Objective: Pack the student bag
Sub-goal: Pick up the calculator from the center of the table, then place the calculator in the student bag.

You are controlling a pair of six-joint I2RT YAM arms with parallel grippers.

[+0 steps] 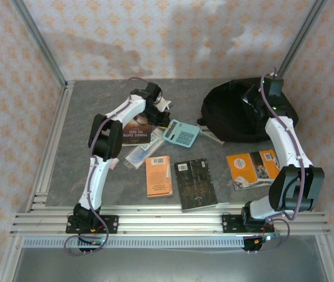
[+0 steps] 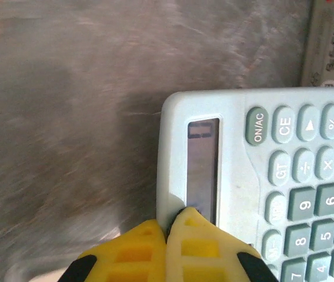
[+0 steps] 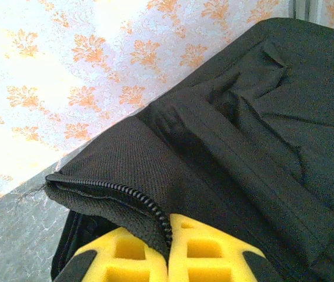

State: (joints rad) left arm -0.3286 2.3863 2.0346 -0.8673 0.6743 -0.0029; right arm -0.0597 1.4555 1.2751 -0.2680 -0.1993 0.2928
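Calculator: pale teal, grey-green keys, dark display strip.
Table: grey marbled top under the calculator.
Brown book: just left of the calculator, title "THREE DAYS TO SEE".
Orange book: nearer than the calculator, slightly left.
Black book: nearer than the calculator, just beside the orange book.
Yellow-orange book: right of the calculator, well apart.
Walls: behind the calculator, pale with orange flowers.

Your left arm and right arm wear white shells between black joints, each trailed by a purple cable. Each stands on a black base. Your jaws are bright yellow, moulded with square pockets, black behind.
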